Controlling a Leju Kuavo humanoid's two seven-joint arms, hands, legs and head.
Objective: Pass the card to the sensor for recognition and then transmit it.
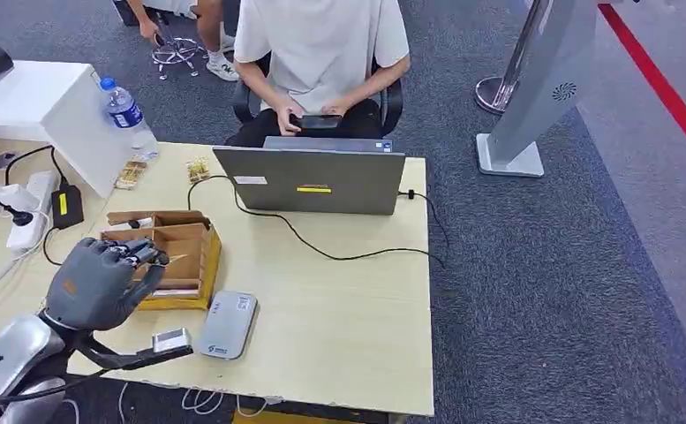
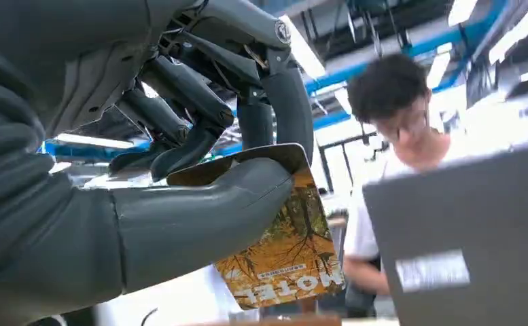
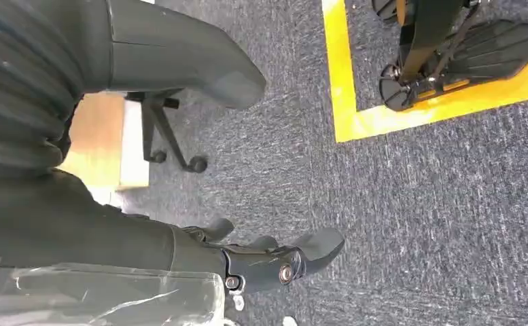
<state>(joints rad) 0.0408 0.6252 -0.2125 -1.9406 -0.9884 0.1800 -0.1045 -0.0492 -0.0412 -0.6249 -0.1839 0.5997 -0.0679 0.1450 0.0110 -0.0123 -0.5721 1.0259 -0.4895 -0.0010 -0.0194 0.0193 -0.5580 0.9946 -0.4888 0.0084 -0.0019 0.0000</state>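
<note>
The left hand [image 1: 101,278] hangs over the wooden box [image 1: 173,256] at the table's [image 1: 357,327] left end, roughly nine o'clock from the table's middle. The left wrist view shows the card [image 2: 285,251] pinched between its thumb and fingers, most of the card hanging free.

At about four o'clock from the hand lies the grey sensor [image 1: 228,324], flat on the table near the front edge. To do this step well, I'd say the hand should carry the card up and forward to the seated person, keeping the pinch firm, since the hold is on one edge only.

Farther right, at twelve o'clock, a person [image 1: 321,53] sits behind the laptop [image 1: 312,181].

The right hand [image 3: 268,261] hangs toward the carpet, fingers loosely spread, holding nothing.
</note>
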